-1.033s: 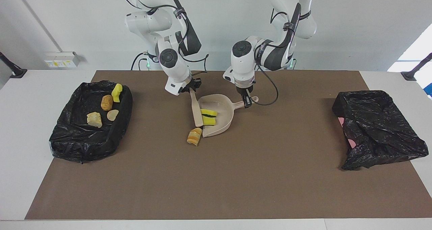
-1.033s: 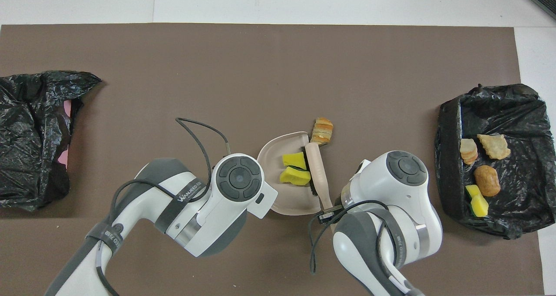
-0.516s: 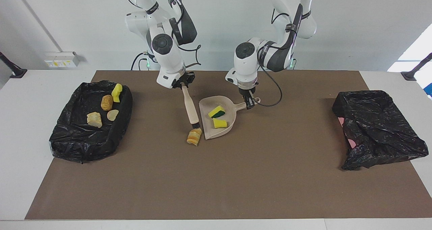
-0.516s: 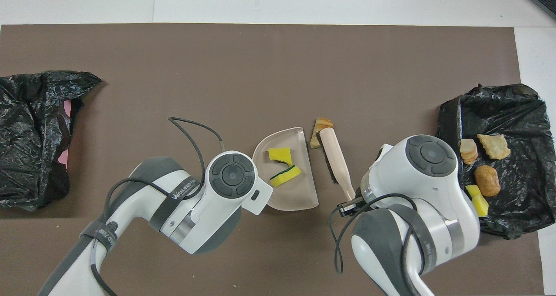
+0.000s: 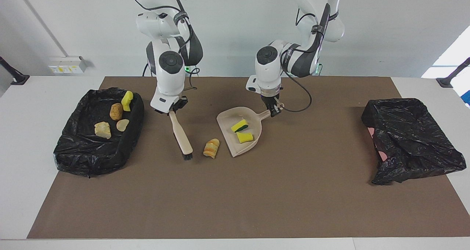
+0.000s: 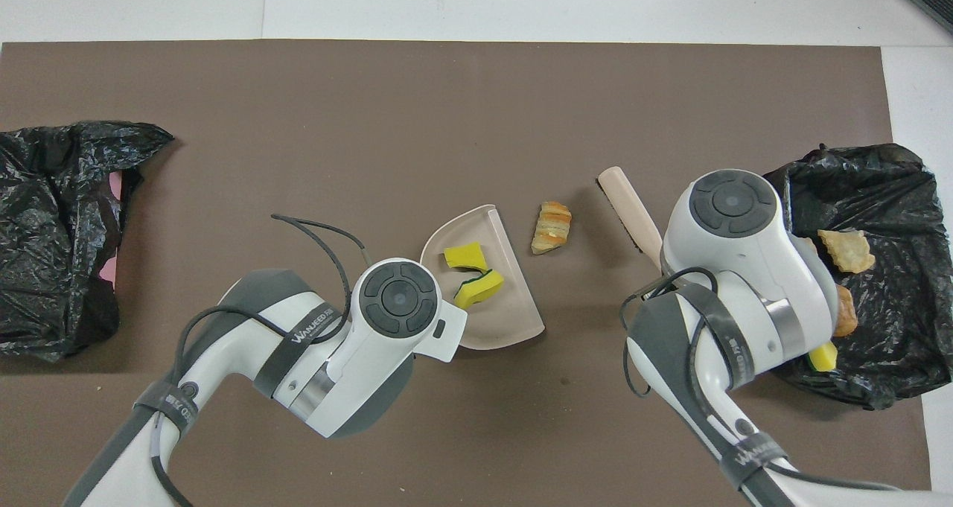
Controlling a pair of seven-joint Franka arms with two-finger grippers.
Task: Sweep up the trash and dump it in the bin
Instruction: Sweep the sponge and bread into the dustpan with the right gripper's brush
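My right gripper (image 5: 173, 110) is shut on the handle of the beige brush (image 5: 181, 136) (image 6: 629, 205). The brush slants down, its black bristles low over the mat. My left gripper (image 5: 273, 111) is shut on the handle of the beige dustpan (image 5: 229, 118) (image 6: 514, 321). Two yellow-and-green sponge pieces (image 5: 242, 131) (image 6: 471, 272) lie in the pan. A golden-brown striped pastry roll (image 5: 212, 148) (image 6: 552, 227) lies on the mat between the bristles and the pan's open edge, apart from both. The black-lined bin (image 5: 132, 132) (image 6: 901, 194) stands at the right arm's end. Both grippers are hidden under the arms in the overhead view.
Several scraps (image 5: 116, 111) lie in the bin, partly covered by the right arm in the overhead view. A crumpled black bag (image 5: 411, 140) (image 6: 59, 231) over something pink sits at the left arm's end. A brown mat (image 5: 257, 198) covers the table.
The right arm lifted the brush off the pan and swung it toward the bin's end, past the pastry roll. The pan shifted slightly toward the left arm's end, and the sponge pieces slid deeper in.
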